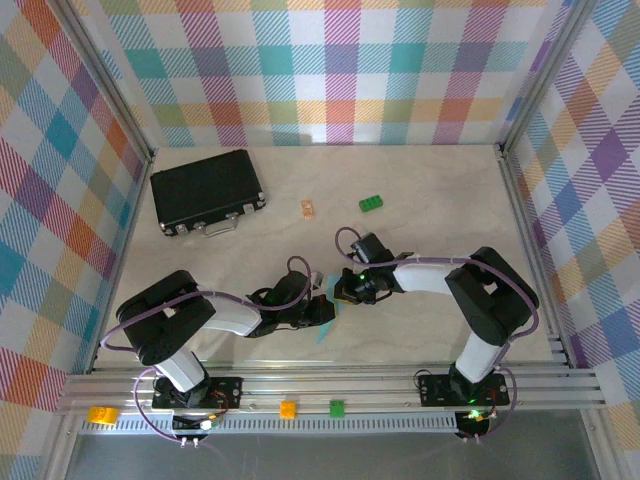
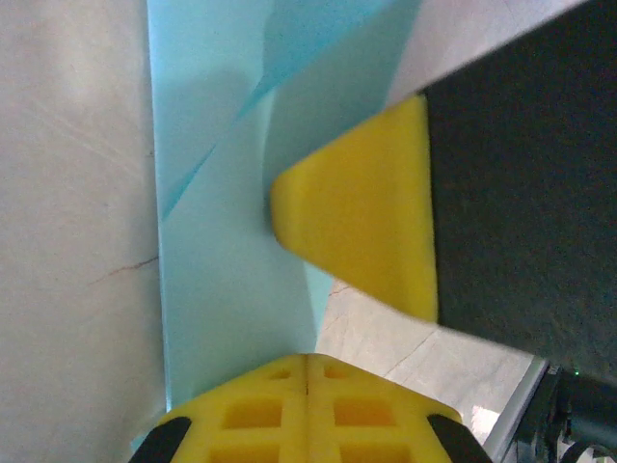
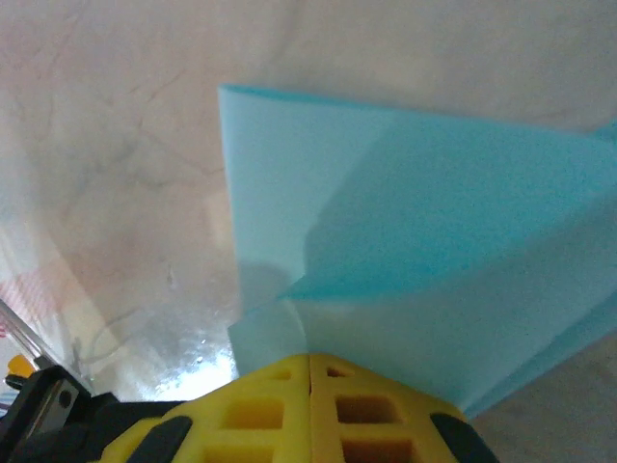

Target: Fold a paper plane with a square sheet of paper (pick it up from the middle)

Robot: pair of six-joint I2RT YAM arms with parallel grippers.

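Yellow-fingered and pressed together, the left end effector is clamped on the square sheet of paper, which sits mid-counter toward the near edge and shows diagonal folded flaps. In the left wrist view the light blue strip runs straight ahead from its tips, but the sheet's long axis runs across that arm's reach. Just to its right, the right end effector is likewise closed on the same sheet from the opposite side, tips nearly meeting the left one's. The paper lies between them, both arms equally near; the next fold likely depends on one pinning while the other lets go
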